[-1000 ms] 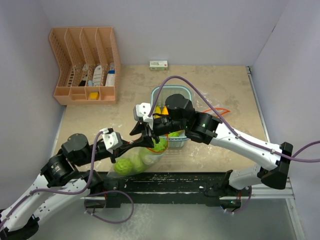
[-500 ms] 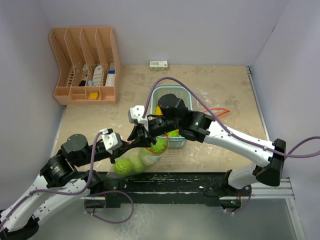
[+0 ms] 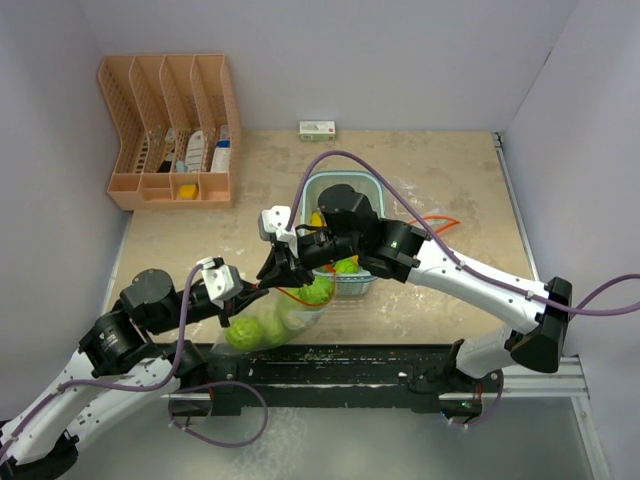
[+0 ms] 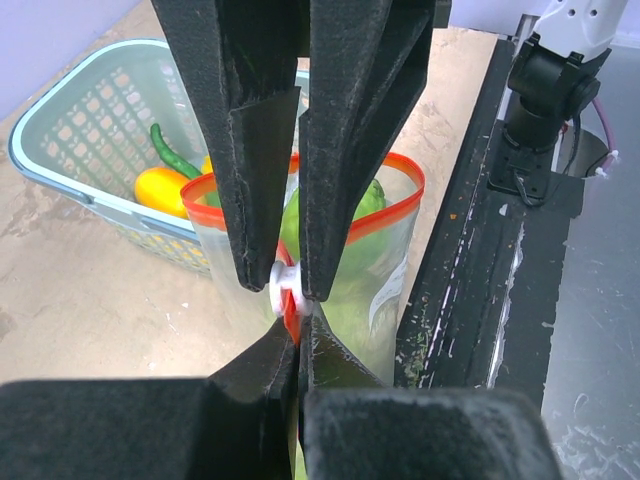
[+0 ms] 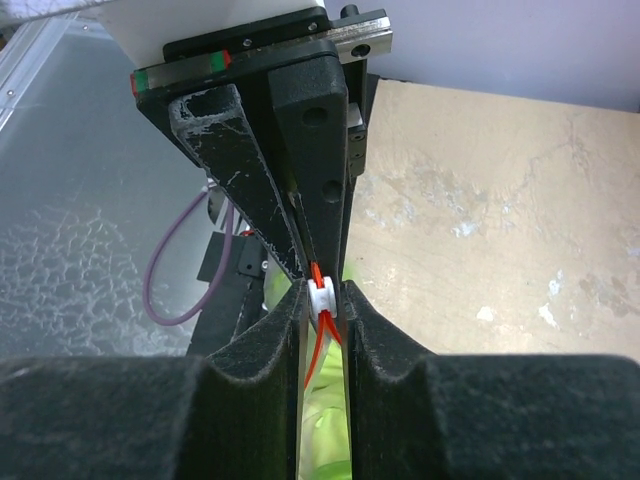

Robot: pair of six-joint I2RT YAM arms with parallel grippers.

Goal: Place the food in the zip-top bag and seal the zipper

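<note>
A clear zip-top bag [image 3: 280, 322] with an orange zipper rim [image 4: 400, 195] stands by the near edge, its mouth gaping. Three pale-green cabbages [image 3: 250, 333] [image 3: 318, 291] are inside it. My left gripper [image 4: 298, 335] is shut on the orange end of the zipper strip. My right gripper [image 5: 322, 300] reaches in from the opposite side and is shut on the white zipper slider [image 4: 285, 290] just beyond the left fingertips. In the top view both grippers [image 3: 255, 297] [image 3: 272, 270] meet at the bag's left corner. A yellow fruit [image 4: 160, 190] and green chili [image 4: 170, 155] lie in the basket [image 4: 60, 150].
The pale teal basket [image 3: 345, 182] sits right behind the bag, under the right arm. A peach desk organizer [image 3: 170, 130] stands at the back left, and a small white-and-green box [image 3: 317, 128] lies by the back wall. A black rail [image 3: 330, 365] runs along the near edge.
My right gripper has shifted slightly left and narrowed its jaws onto the white slider. The left gripper and the bag have stayed put.
</note>
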